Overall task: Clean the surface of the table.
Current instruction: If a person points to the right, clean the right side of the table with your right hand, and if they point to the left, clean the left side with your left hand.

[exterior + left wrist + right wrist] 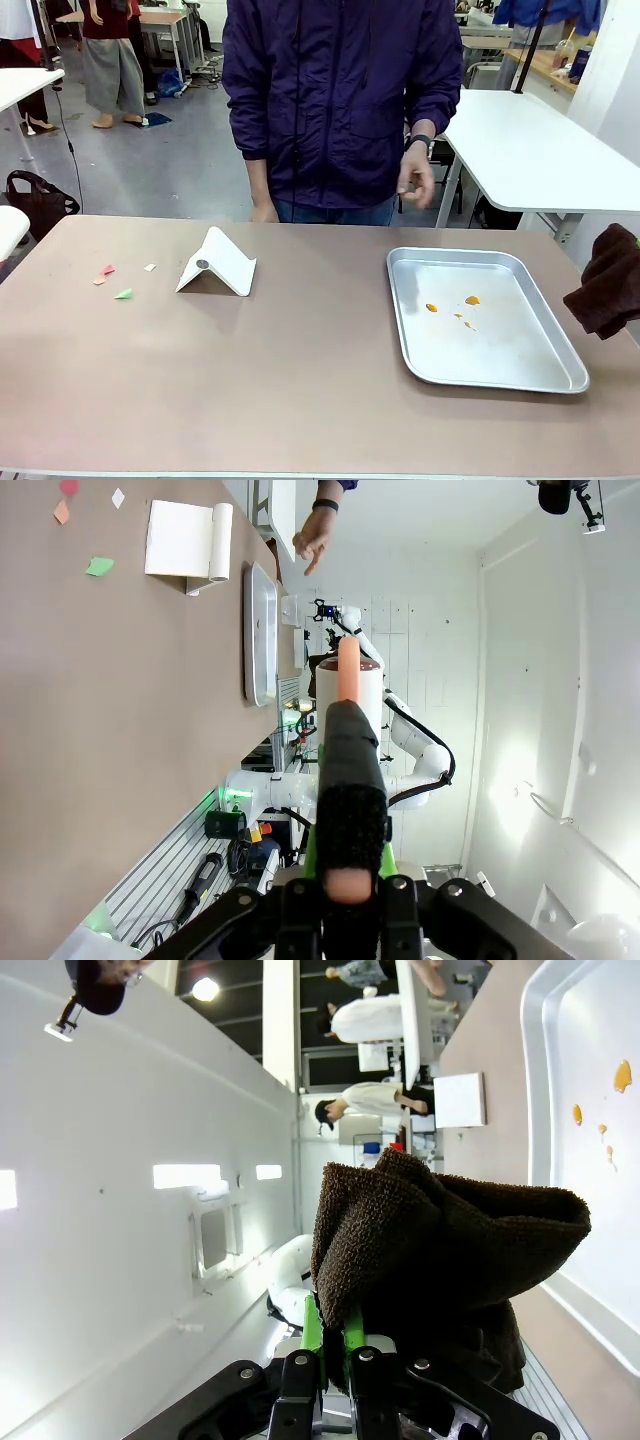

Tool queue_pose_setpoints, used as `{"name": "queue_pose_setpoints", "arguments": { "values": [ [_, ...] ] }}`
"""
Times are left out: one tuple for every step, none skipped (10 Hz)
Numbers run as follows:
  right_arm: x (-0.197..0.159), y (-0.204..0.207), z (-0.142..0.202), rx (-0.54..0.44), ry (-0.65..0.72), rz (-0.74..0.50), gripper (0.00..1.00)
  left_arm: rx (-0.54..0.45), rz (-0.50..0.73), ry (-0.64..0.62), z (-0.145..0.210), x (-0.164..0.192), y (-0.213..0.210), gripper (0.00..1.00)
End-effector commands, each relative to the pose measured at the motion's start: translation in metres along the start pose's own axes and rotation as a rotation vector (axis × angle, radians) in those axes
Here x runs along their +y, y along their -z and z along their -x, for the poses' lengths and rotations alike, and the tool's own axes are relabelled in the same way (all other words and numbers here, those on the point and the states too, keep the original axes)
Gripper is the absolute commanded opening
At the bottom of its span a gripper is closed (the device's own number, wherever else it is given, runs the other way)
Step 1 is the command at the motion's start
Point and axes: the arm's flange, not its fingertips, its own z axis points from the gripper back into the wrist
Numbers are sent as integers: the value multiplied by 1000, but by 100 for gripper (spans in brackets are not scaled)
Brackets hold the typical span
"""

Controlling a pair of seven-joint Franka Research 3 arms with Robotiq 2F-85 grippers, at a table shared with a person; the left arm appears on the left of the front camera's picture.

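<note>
We see a brown bench [300, 390] carrying a silver tray [510, 345]. Well left of the tray stands a white folded card [218, 262], tent-like. Farther left of the tray lie small paper scraps near one another: pink [105, 272], white [150, 267] and green [123, 294].

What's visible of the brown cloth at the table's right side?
The cloth is dark brown with a looped, terry-like pile, bunched into thick folds. It is clamped in the right gripper, whose jaws are shut on it. It hangs near the right edge of the table, beside the metal tray without touching it. Nothing else touches it.
</note>
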Motion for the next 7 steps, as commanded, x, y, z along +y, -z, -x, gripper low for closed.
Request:
{"name": "queue_pose_setpoints", "arguments": {
  "values": [
    [4, 1, 1, 13, 1, -18, 0, 2, 19, 18, 3, -2, 1, 2],
    [4, 1, 1, 13, 1, -18, 0, 2, 19, 18, 3, -2, 1, 2],
    [4, 1, 1, 13, 1, -18, 0, 2, 19, 18, 3, -2, 1, 2],
    [4, 1, 1, 13, 1, -18, 0, 2, 19, 18, 3, -2, 1, 2],
    [4, 1, 1, 13, 1, -18, 0, 2, 19, 18, 3, -2, 1, 2],
    [4, 1, 1, 13, 1, -18, 0, 2, 19, 18, 3, -2, 1, 2],
    [4, 1, 1, 13, 1, -18, 0, 2, 19, 18, 3, -2, 1, 2]
  ]
}}
